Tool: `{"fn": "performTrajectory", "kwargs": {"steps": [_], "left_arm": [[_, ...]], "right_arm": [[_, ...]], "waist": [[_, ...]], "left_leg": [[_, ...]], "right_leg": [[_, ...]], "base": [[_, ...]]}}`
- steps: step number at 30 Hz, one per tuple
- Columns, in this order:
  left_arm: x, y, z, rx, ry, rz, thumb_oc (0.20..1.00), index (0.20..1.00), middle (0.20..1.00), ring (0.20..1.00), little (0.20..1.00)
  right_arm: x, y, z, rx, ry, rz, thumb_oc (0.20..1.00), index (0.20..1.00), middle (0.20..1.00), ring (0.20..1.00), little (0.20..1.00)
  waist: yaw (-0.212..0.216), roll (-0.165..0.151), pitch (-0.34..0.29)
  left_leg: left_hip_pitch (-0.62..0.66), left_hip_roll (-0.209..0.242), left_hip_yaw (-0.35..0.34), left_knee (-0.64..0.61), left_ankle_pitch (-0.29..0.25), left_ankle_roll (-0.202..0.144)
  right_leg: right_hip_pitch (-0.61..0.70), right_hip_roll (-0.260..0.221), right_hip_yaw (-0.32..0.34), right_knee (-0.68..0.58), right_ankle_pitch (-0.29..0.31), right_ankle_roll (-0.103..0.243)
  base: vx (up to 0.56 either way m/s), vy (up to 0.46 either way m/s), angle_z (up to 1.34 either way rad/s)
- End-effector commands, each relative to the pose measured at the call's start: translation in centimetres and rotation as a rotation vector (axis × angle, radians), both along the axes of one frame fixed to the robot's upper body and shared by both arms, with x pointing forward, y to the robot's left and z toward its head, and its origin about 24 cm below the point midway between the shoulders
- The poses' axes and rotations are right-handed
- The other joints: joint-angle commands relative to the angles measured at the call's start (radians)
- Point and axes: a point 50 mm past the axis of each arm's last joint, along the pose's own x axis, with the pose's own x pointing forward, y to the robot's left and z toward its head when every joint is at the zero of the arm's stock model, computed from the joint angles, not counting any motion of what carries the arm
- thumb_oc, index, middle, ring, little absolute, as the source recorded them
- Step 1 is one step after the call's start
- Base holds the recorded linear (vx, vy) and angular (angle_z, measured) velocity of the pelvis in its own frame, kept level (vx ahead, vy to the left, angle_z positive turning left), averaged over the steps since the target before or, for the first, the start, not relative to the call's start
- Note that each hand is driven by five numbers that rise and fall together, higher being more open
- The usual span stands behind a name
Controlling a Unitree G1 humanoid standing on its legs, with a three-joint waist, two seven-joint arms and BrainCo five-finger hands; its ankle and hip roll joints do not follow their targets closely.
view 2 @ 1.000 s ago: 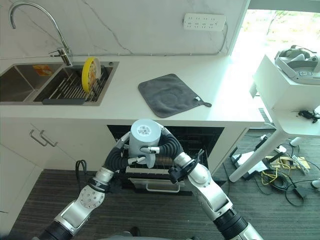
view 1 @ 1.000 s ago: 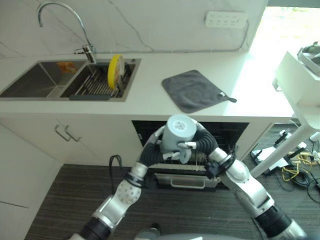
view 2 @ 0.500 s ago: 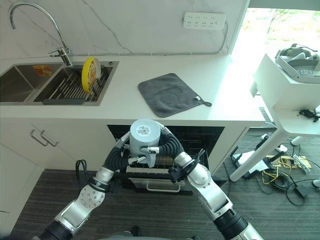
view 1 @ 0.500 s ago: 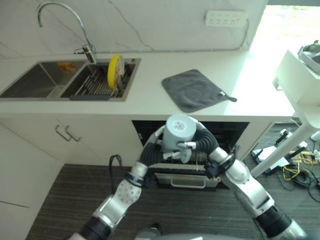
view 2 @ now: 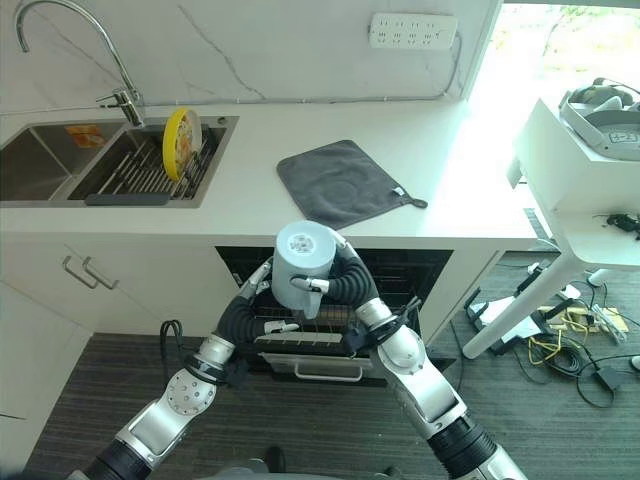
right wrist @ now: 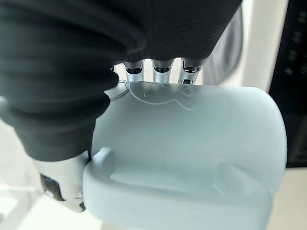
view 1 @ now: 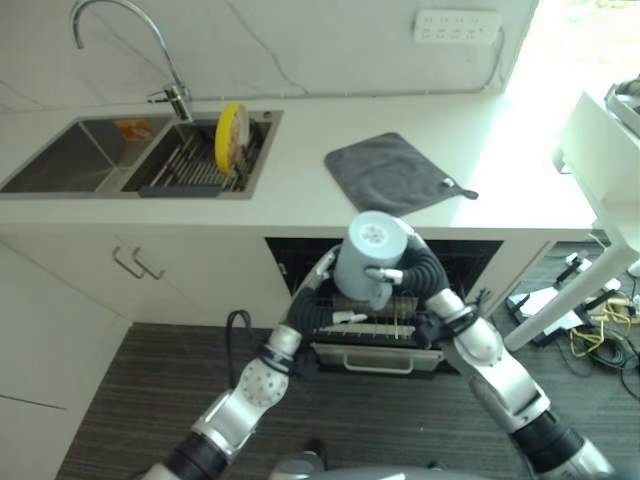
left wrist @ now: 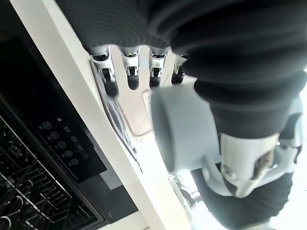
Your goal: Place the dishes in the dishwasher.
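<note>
Pale blue mug (view 2: pixel 304 254), bottom facing the head camera, held above the pulled-out dishwasher rack (view 2: pixel 310 335). Right hand (view 2: pixel 318 285) is wrapped round it: thumb crosses the mug's side, fingers (right wrist: pixel 162 68) curl behind it in the right wrist view. Firm hold, by the look of it.

Left hand (view 1: pixel 342 318) hangs just below the mug, near the rack's front edge, fingers (left wrist: pixel 129 72) straight and relaxed, holding nothing.

Beyond both hands: white countertop (view 2: pixel 240 205), with a grey cloth (view 2: pixel 342 182) lying flat. Further off toward the left hand's side, a sink (view 2: pixel 60 165) with 1 yellow plate (view 2: pixel 180 143) standing on edge in its drying rack.

Risks, as judgement: the mug's glossy wall could slide in the fingers on lowering. The rim may catch a rack tine and tip. The left hand sits in the descent path and could be struck.
</note>
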Motion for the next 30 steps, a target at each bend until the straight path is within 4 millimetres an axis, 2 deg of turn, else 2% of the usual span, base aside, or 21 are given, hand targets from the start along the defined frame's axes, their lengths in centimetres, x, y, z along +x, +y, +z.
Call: {"fn": "performTrajectory", "kwargs": {"steps": [1, 12, 18, 20, 24, 26, 27, 30], "left_arm": [[0.6, 0.0, 1.2, -0.039, -0.067, 0.010, 1.000, 1.000, 1.000, 1.000, 1.000], [0.6, 0.9, 0.8, -0.035, -0.065, 0.076, 1.000, 1.000, 1.000, 1.000, 1.000], [0.7, 2.1, 0.3, 0.036, -0.053, 0.137, 1.000, 1.000, 1.000, 1.000, 1.000], [0.9, 2.5, -0.1, 0.107, -0.019, 0.119, 1.000, 1.000, 1.000, 1.000, 1.000], [1.7, 3.4, -1.9, 0.354, 0.092, 0.009, 1.000, 1.000, 1.000, 1.000, 1.000], [1.8, 3.6, -3.6, 0.654, 0.202, -0.181, 1.000, 1.000, 1.000, 1.000, 1.000], [1.7, 3.8, -4.0, 0.738, 0.242, -0.237, 1.000, 1.000, 1.000, 1.000, 1.000], [1.6, 4.0, -4.2, 0.811, 0.297, -0.319, 1.000, 1.000, 1.000, 1.000, 1.000]], "right_arm": [[0.3, -0.7, 3.1, 0.203, -0.149, -0.051, 0.200, 0.200, 0.200, 0.200, 0.200], [0.2, -3.2, 3.0, 0.313, -0.171, -0.212, 0.200, 0.200, 0.200, 0.200, 0.200], [0.5, -4.2, 1.7, 0.280, -0.094, -0.254, 0.200, 0.200, 0.200, 0.200, 0.200], [0.6, -4.3, 1.1, 0.241, -0.072, -0.245, 0.200, 0.200, 0.200, 0.200, 0.200], [1.3, -4.9, -0.4, 0.148, -0.002, -0.244, 0.200, 0.200, 0.200, 0.200, 0.200], [2.2, -5.8, -1.4, 0.088, 0.044, -0.258, 0.200, 0.200, 0.200, 0.200, 0.200], [2.5, -6.1, -1.6, 0.066, 0.051, -0.265, 0.200, 0.200, 0.200, 0.200, 0.200], [3.1, -6.6, -1.8, 0.021, 0.065, -0.280, 0.200, 0.200, 0.200, 0.200, 0.200]], "waist": [[0.008, -0.019, -0.010], [0.002, -0.011, -0.007], [0.000, -0.010, -0.010], [-0.002, -0.009, -0.008], [-0.001, 0.001, 0.007], [-0.002, 0.016, 0.015], [-0.004, 0.022, 0.020], [-0.007, 0.037, 0.028]], "left_leg": [[0.019, 0.026, 0.004, 0.096, -0.139, 0.016], [0.017, 0.030, 0.009, 0.077, -0.126, 0.012], [0.017, 0.036, 0.017, 0.082, -0.123, 0.008], [0.011, 0.040, 0.020, 0.096, -0.123, 0.007], [-0.018, 0.048, 0.008, 0.141, -0.122, 0.004], [-0.034, 0.052, -0.004, 0.156, -0.117, 0.002], [-0.039, 0.051, -0.007, 0.160, -0.114, 0.000], [-0.051, 0.049, -0.013, 0.160, -0.107, 0.000]], "right_leg": [[-0.037, -0.028, 0.042, 0.109, -0.100, -0.018], [-0.039, -0.030, 0.027, 0.104, -0.095, -0.015], [-0.038, -0.033, 0.016, 0.112, -0.099, -0.016], [-0.043, -0.036, 0.013, 0.128, -0.104, -0.018], [-0.064, -0.042, 0.011, 0.182, -0.123, -0.024], [-0.077, -0.046, 0.008, 0.207, -0.132, -0.023], [-0.082, -0.048, 0.008, 0.214, -0.133, -0.021], [-0.097, -0.052, 0.008, 0.230, -0.137, -0.018]], "base": [[0.00, 0.000, 0.00], [0.00, 0.000, 0.00], [0.03, 0.005, 0.02], [0.03, 0.028, 0.00], [0.03, 0.050, 0.10], [0.07, 0.109, 0.27], [0.05, 0.115, 0.12], [0.00, 0.085, 0.17]]}}
